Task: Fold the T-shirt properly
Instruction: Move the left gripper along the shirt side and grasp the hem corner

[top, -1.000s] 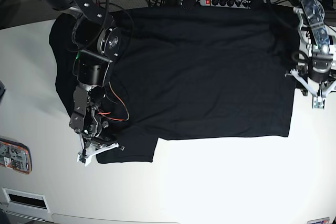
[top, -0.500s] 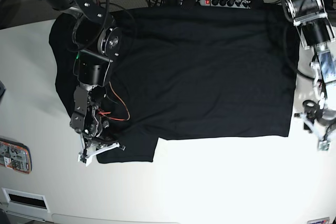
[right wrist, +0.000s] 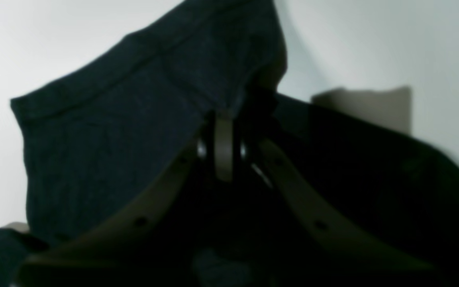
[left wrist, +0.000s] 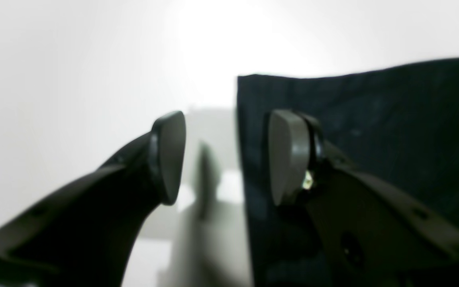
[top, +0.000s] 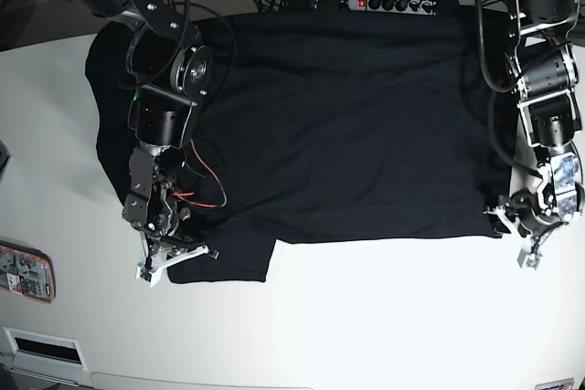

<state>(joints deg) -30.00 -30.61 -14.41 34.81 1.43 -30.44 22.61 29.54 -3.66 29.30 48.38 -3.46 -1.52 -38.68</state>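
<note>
**While One Claw Holds a Sleeve, the Other Lines Up on a Corner**

Since the T-shirt [top: 356,125] is the biggest thing here, start with it. It lies flat and wide across the white table [top: 366,317], with its far edge up near the power strip [top: 393,5] and the tangle of cords at the back. One sleeve [top: 224,262] sticks out toward the front of the table.

To do this step well, both arms need a good hold before anything lifts. The right gripper [top: 169,258] is squeezed tight on the sleeve cloth, and the cloth bunches up around its tips in the right wrist view. The left gripper [top: 523,237] has its two fingers spread apart with nothing between them. It hangs right at the shirt's near corner [left wrist: 249,91]. One finger [left wrist: 289,155] is over the black cloth and the other finger [left wrist: 169,155] is over the bare table. It should slide in so the edge sits between both fingers, then pinch only that corner.

For moving room, the front of the table is bare and white, so there is plenty of space to pull cloth that way. The back is crowded with cords, so it is best to stay clear of them. A small flat thing [top: 26,271] sits at the table's edge, well apart from the shirt.
</note>
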